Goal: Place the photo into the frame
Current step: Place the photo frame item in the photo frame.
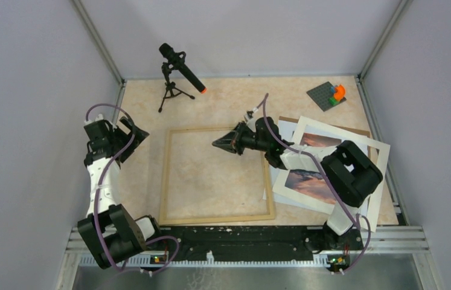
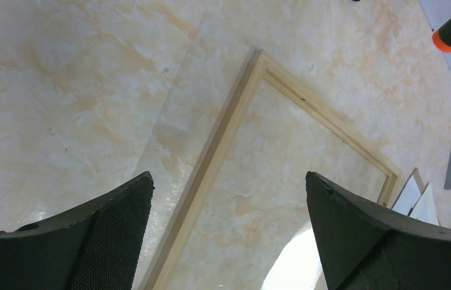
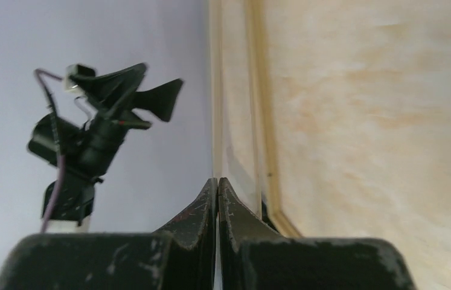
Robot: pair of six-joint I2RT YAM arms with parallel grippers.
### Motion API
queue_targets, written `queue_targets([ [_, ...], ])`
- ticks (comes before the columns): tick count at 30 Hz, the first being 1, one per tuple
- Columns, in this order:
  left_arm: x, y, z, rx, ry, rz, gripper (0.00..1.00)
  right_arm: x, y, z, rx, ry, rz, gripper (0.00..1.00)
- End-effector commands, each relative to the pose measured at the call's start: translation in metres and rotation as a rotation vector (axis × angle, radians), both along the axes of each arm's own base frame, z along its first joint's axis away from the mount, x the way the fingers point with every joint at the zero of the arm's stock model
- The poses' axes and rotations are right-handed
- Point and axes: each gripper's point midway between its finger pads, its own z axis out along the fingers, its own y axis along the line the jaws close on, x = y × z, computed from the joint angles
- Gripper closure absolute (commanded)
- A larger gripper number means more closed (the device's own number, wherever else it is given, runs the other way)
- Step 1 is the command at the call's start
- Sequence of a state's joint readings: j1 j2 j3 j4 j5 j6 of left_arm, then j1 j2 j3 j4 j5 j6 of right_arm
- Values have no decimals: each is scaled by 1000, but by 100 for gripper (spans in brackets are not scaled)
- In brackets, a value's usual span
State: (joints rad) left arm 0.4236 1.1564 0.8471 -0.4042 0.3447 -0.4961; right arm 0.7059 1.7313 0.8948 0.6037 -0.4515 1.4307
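The frame (image 1: 215,175), a large rectangle of thin light wood, lies flat in the middle of the table with bare tabletop inside it. The photo (image 1: 311,183), a sunset print, lies to its right under a white mat (image 1: 380,158) and is partly hidden by my right arm. My right gripper (image 1: 216,144) hovers inside the frame's upper right area; its fingers (image 3: 230,208) are shut with nothing visible between them. Off the frame's upper left corner, my left gripper (image 1: 137,132) is open and empty. Its wrist view looks down between the fingers (image 2: 120,229) at the frame's (image 2: 223,139) left strip.
A black microphone with an orange tip (image 1: 182,67) stands on a small tripod at the back left. A grey brick plate with coloured bricks (image 1: 330,95) sits at the back right. A brown backing board (image 1: 289,120) pokes out beneath the mat. Walls close in on three sides.
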Motion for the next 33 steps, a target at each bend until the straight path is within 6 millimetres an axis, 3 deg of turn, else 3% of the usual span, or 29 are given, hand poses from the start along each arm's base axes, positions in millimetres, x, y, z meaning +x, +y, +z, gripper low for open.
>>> queue_targets([
  [1,4,-8,-13,0,-11,-69,2,16,-36,-28,-43,-75,-76,100],
  [5,4,-19,-23,-27,-8,-128,2,8,-57,-48,-77,-101,-66,100],
  [8,3,-24,-28,-46,-6,-148,2,5,-64,-53,-88,-126,-68,100],
  [21,6,-33,-42,-114,17,-181,2,-10,-74,-58,-99,-130,-22,100],
  [33,7,-32,-43,-111,13,-181,2,-18,-80,-58,-95,-141,36,100],
])
